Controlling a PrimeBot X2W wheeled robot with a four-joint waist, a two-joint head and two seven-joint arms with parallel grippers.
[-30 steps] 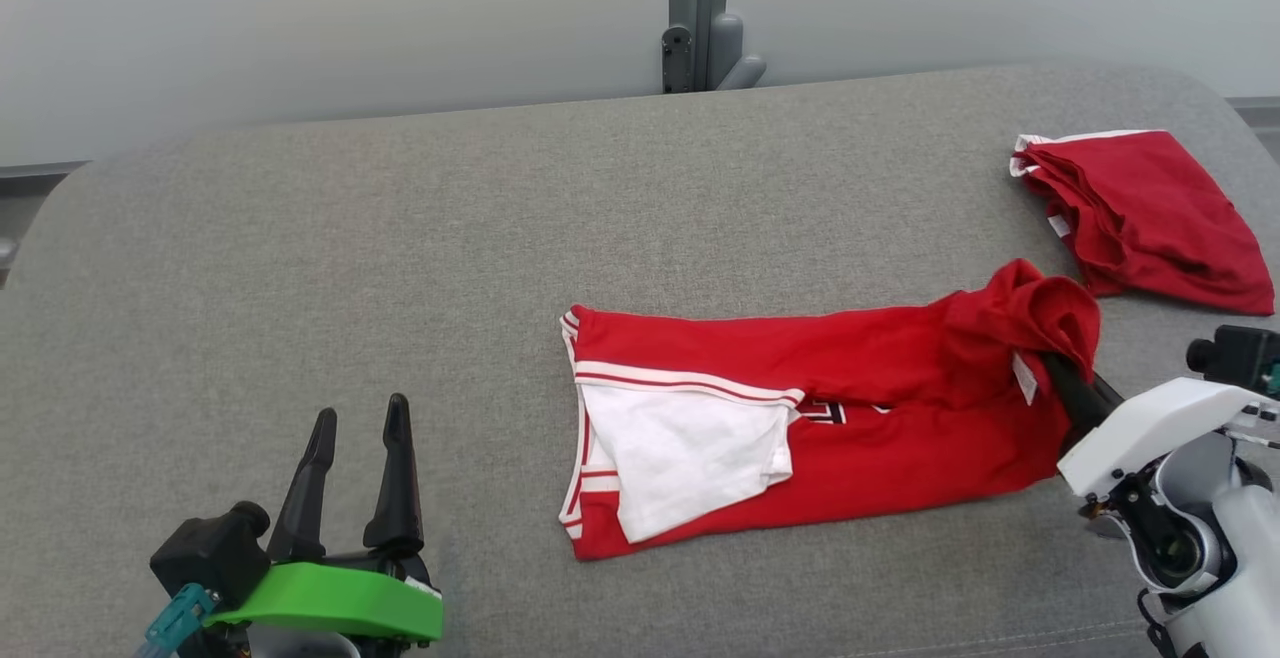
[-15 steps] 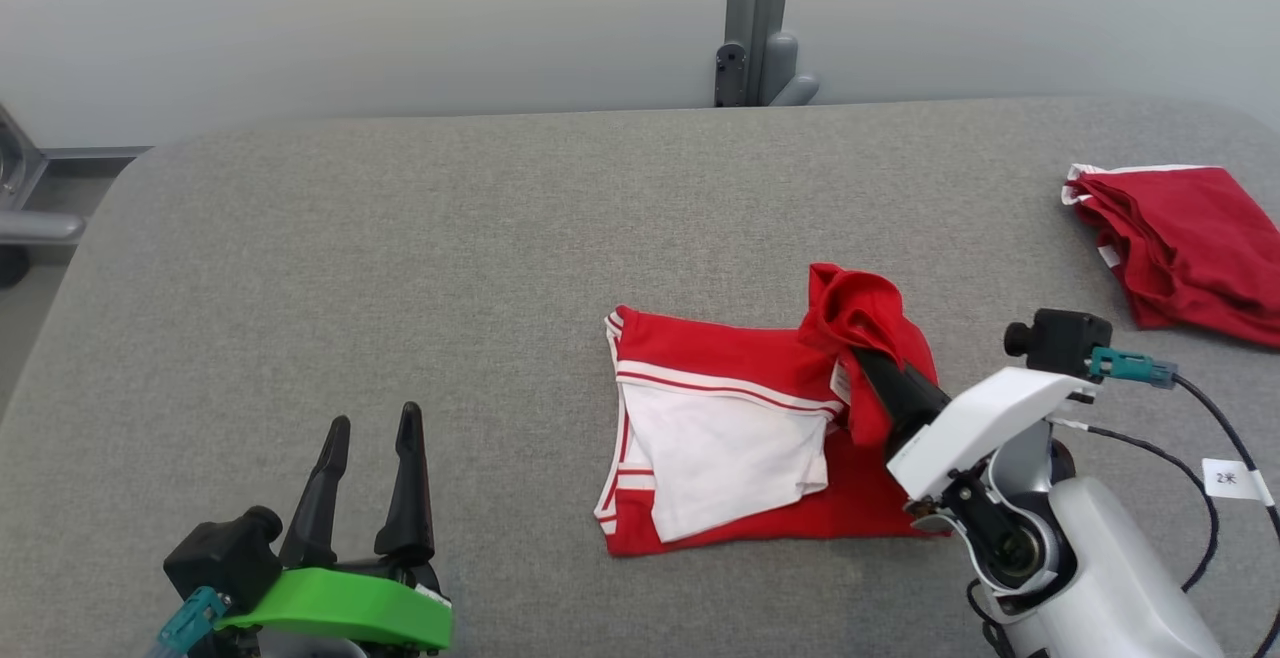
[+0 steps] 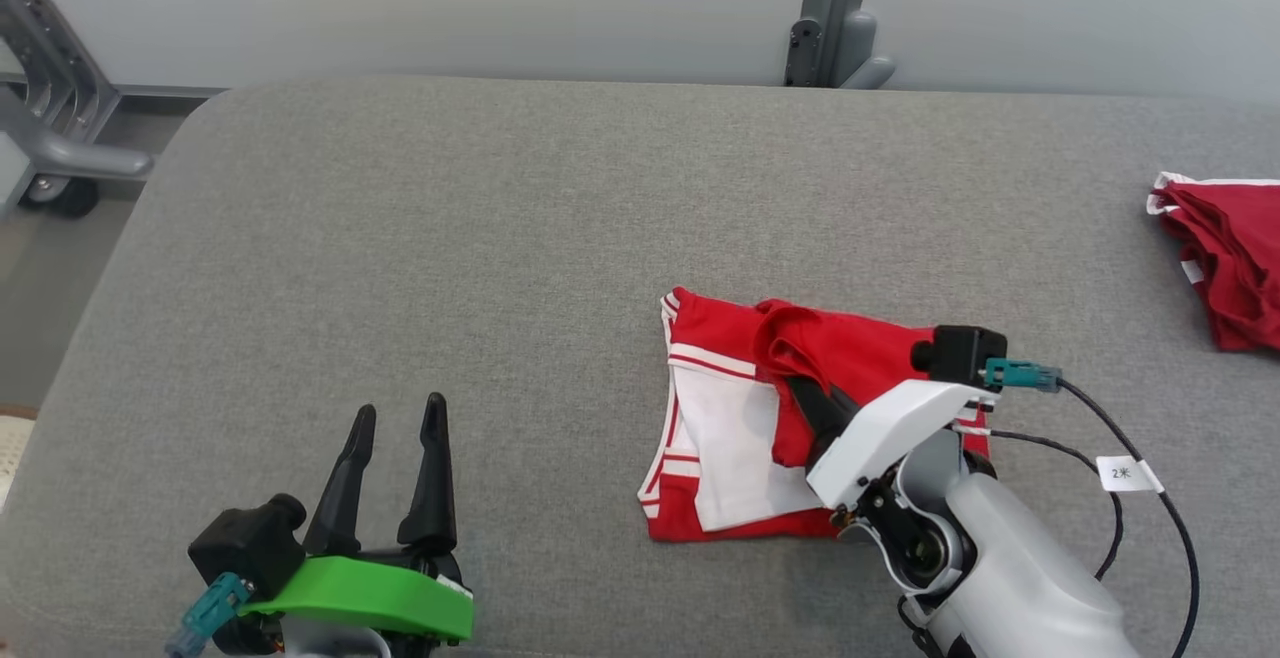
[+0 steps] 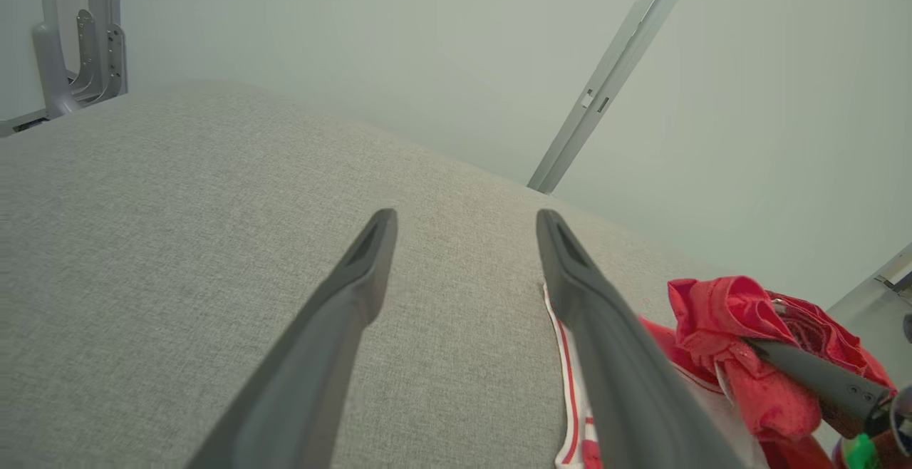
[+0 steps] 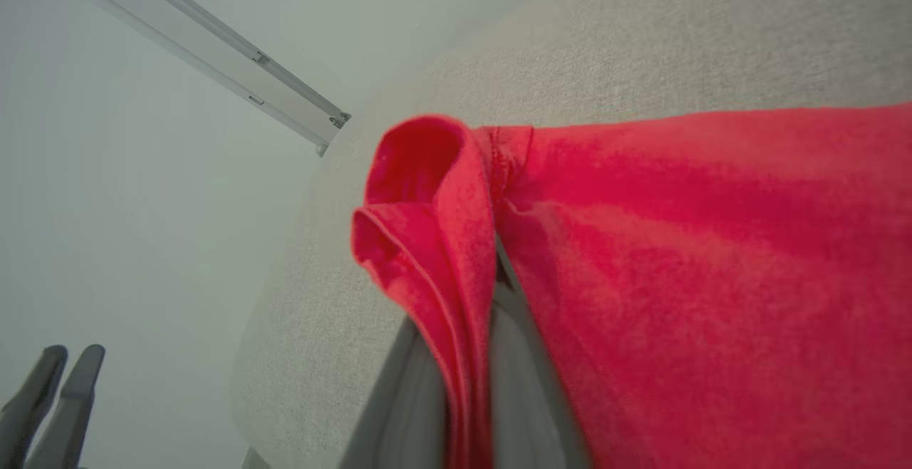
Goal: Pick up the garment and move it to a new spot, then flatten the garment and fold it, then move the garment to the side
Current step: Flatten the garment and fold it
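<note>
So, mid-fold imo: my right gripper (image 3: 815,403) pinches the red jersey (image 3: 860,348) edge, left gripper (image 3: 400,406) wide open, empty; folding + side-move not done.

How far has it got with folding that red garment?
Done: the garment lies on the table, partly folded. In hand: the right gripper, shut on one end, holds it over the rest. Left: finish folding, then move it aside. The left gripper hangs open, empty.

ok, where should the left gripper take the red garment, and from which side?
Probably the striped left edge of the garment, coming in low from the robot's left: it lies flat and free on the cushion, faces the open left gripper, and sits away from the fold the right gripper pinches.
</note>
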